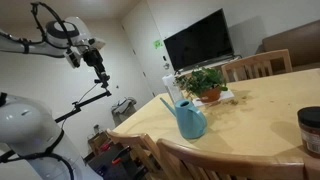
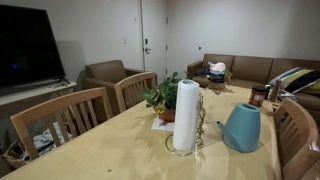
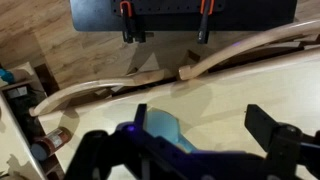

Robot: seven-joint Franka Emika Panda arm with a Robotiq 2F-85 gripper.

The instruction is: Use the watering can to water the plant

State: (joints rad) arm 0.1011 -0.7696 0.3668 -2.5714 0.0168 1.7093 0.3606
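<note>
The teal watering can (image 1: 188, 118) stands upright on the wooden table (image 1: 260, 120), near the corner closest to the arm. The same watering can (image 2: 243, 127) is to the right of a paper towel roll. Just behind it is the plant (image 1: 205, 83), bushy and green in an orange pot, which also shows as the plant (image 2: 163, 98) beside the roll. My gripper (image 1: 103, 79) hangs high, off the table's corner and apart from both. In the wrist view the gripper (image 3: 200, 118) is open and holds nothing. Part of the watering can (image 3: 165, 130) shows far below, beside the left finger.
A white paper towel roll (image 2: 186, 115) stands on the table near the plant. A dark jar (image 1: 310, 130) sits at the table's edge. Wooden chairs (image 1: 255, 66) surround the table, and their curved backs (image 3: 100, 92) show below my gripper. A TV (image 1: 198, 40) stands behind.
</note>
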